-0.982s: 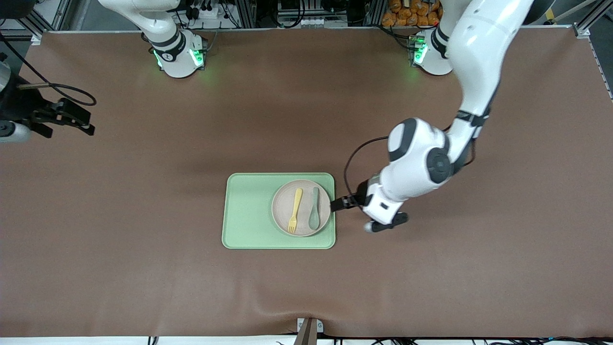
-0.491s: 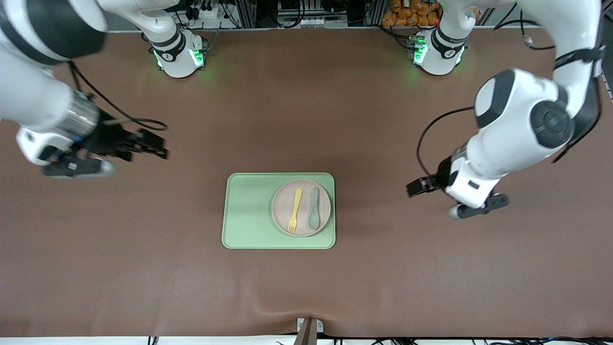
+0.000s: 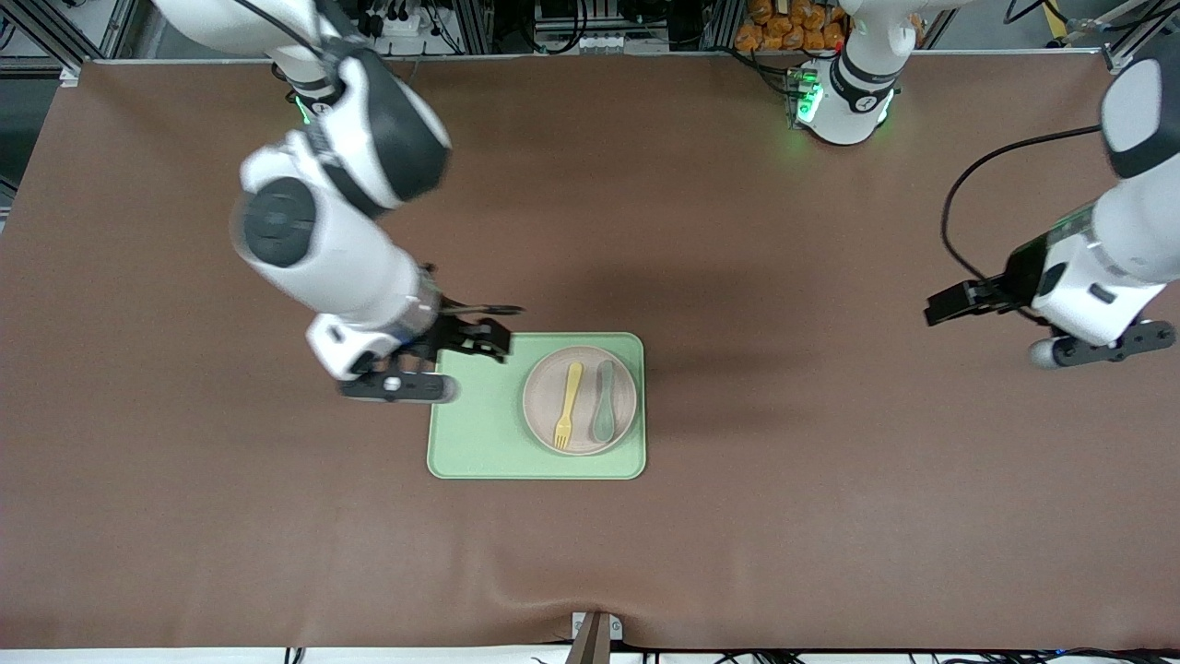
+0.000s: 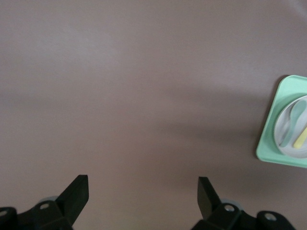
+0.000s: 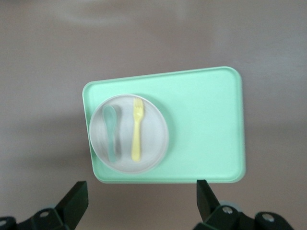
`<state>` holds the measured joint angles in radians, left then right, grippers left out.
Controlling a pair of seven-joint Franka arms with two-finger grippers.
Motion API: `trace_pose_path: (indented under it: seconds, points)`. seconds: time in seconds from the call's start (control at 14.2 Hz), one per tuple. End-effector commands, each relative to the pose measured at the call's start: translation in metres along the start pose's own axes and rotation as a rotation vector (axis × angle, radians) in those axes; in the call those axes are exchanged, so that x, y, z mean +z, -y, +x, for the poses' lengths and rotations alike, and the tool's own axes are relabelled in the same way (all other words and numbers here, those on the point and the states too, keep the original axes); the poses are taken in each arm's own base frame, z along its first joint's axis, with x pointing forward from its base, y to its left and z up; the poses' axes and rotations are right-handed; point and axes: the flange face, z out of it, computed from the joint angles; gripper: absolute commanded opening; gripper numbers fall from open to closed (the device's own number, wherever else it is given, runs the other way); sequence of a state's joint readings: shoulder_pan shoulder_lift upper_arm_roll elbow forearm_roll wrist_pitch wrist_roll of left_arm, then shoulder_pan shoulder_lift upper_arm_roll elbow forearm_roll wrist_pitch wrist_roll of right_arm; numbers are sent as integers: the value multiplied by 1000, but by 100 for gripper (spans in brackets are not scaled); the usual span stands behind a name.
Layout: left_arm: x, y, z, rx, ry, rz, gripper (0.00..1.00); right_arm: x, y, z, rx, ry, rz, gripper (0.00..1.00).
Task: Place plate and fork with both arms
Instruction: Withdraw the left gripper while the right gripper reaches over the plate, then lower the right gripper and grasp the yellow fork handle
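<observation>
The pale beige-pink plate (image 3: 579,369) sits in the light-green tray (image 3: 479,415), at the tray's end toward the left arm. The pale-yellow fork (image 3: 569,403) lies on the plate. My right gripper (image 3: 505,330) is open and empty over the tray's corner toward the right arm. In the right wrist view the gripper (image 5: 141,191) frames the tray (image 5: 206,124), the plate (image 5: 153,134) and the fork (image 5: 137,129). My left gripper (image 3: 936,312) is open and empty over bare table toward the left arm's end; in its wrist view it (image 4: 143,187) sees the tray (image 4: 268,139) at the edge.
A grey-green spoon (image 3: 605,401) lies beside the fork on the plate, toward the left arm's end; it also shows in the right wrist view (image 5: 112,132). The brown table mat (image 3: 830,516) spreads wide around the tray.
My right arm has swung in from the right arm's end of the table to the tray's corner. My left arm has drawn away from the plate toward its own end.
</observation>
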<state>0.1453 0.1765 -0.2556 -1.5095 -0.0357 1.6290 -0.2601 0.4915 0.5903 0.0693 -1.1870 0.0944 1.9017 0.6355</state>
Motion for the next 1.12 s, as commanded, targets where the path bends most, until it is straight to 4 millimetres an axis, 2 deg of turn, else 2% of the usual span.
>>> trace_pose_path:
  seconds: [0.0,0.21,0.42,0.63,0.77,0.84,1.05]
  points:
    - [-12,15,-10,85,-25,69,100,68,64,-19,18,-75,-33,100]
    - [-26,27,-13,105,-49,88,100,122,74,-23,-19,-100,-61,100]
    - [-30,32,-12,98,-57,86,100,172,65,-17,-72,-142,-117,98]
    - [-38,32,-16,99,-72,88,100,199,52,-16,-173,-114,-176,96]
    - [-37,29,-16,102,-70,86,100,223,41,-15,-157,-82,-189,85]
    - [-36,29,-16,104,-67,86,100,227,40,-16,-151,-74,-187,77]
    - [-37,24,-18,108,-70,86,100,239,40,-20,-128,-38,-173,70]
